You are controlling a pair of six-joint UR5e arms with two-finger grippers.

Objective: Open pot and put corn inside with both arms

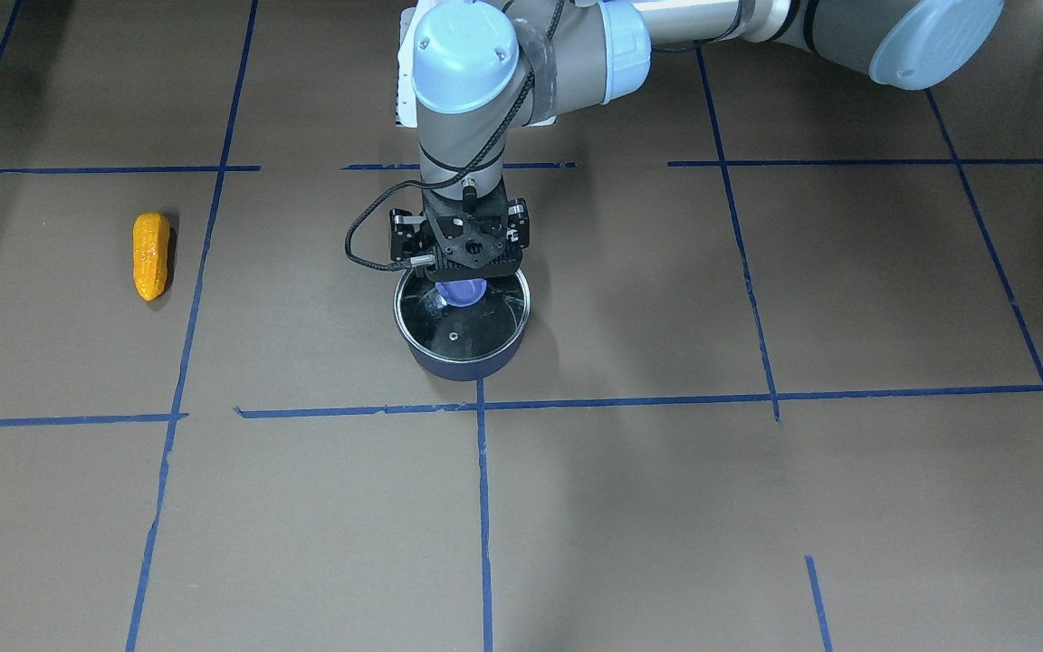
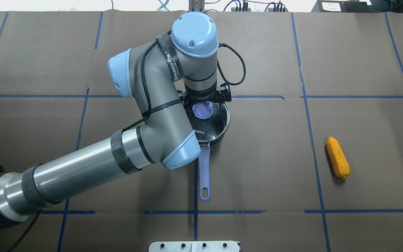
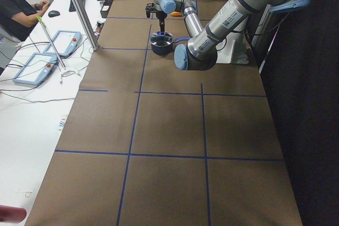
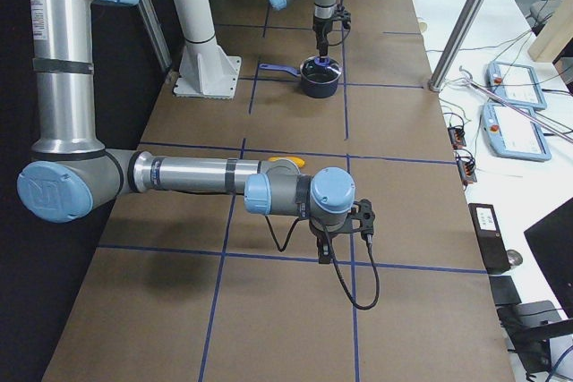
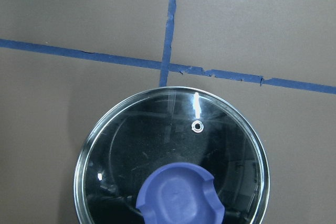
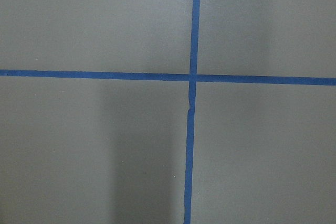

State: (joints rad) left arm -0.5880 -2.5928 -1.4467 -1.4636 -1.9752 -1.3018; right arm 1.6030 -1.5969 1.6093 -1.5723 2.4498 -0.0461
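Covered for now: glass lid seated on the navy saucepan near table centre, lavender handle pointing to 6 o'clock in the overhead view, toward the robot. Poised directly above the purple knob, left gripper aimed straight down and, judging by the wide-set linkages, fingers spread and not yet pinching anything. Looks like the lid-lifting step, barely begun. Over at 4 o'clock from the saucepan in that same view, well apart: the corn cob, flat on the brown paper, long axis running 11 to 5. Clearly closer to the right arm; from the right-end camera, right gripper hanging over a tape crossing near the cob, fingers too small there to call open or closed. For the pick, likely worth turning the wrist to close across the cob's short width, not along it.
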